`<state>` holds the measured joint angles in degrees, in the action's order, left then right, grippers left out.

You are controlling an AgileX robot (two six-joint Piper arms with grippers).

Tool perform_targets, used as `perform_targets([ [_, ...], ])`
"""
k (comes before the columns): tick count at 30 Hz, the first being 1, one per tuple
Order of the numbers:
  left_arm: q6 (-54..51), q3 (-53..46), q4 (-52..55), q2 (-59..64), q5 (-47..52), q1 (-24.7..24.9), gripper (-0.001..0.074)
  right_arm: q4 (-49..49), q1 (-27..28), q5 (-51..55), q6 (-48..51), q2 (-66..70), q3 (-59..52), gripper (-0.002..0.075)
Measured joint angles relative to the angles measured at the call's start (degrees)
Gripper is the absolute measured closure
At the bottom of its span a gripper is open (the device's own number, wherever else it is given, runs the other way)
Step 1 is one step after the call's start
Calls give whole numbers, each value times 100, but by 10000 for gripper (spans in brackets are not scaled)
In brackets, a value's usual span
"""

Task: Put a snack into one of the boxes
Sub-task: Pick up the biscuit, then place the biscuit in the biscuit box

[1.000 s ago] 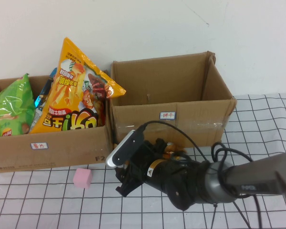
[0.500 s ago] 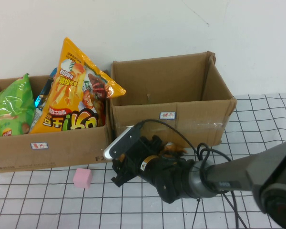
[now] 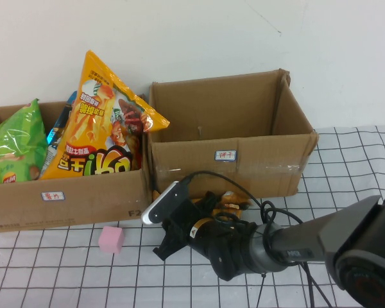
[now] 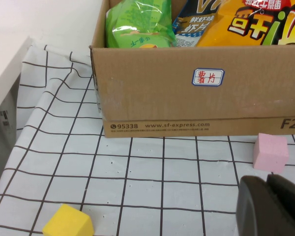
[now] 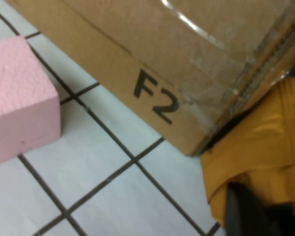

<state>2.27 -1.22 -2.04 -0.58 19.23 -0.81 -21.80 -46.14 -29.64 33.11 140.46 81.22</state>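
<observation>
The snack, a large orange-yellow crisp bag (image 3: 106,122) (image 4: 255,22), stands upright in the low box (image 3: 70,199) (image 4: 187,98) with the red-character label. My right gripper (image 3: 208,208) (image 5: 265,209) is low over the table, in front of the gap between the two boxes. It is shut on a large orange bag (image 3: 230,200) (image 5: 260,147) lying in front of the taller box. My left gripper (image 4: 268,196) shows only in the left wrist view. It is shut and holds nothing, hovering over the cloth just before a pink cube (image 4: 270,152).
A green crisp bag (image 3: 16,144) also sits in the low box. The taller box (image 3: 244,160) stands to its right. The pink cube (image 3: 111,239) (image 5: 17,98) lies in front of the low box, and a yellow cube (image 4: 68,222) lies on the checked cloth.
My right gripper has shifted slightly and dropped lower at the boxes' front, and its jaws have closed onto the large orange bag lying there. Nothing else has moved.
</observation>
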Motion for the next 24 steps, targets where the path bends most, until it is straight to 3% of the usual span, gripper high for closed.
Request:
perform_targets([
  [2,0,0,0,0,0,0,736,0,0,0,15,0,0,621],
  [5,0,0,0,0,0,0,736,0,0,97,28,-60,0,673],
  [16,0,0,0,0,10,0,736,134,-21,1460,-402,-964,-80,697],
  [24,0,0,0,0,10,0,736,-166,-231,1292,-471,-2630,-1498,715],
])
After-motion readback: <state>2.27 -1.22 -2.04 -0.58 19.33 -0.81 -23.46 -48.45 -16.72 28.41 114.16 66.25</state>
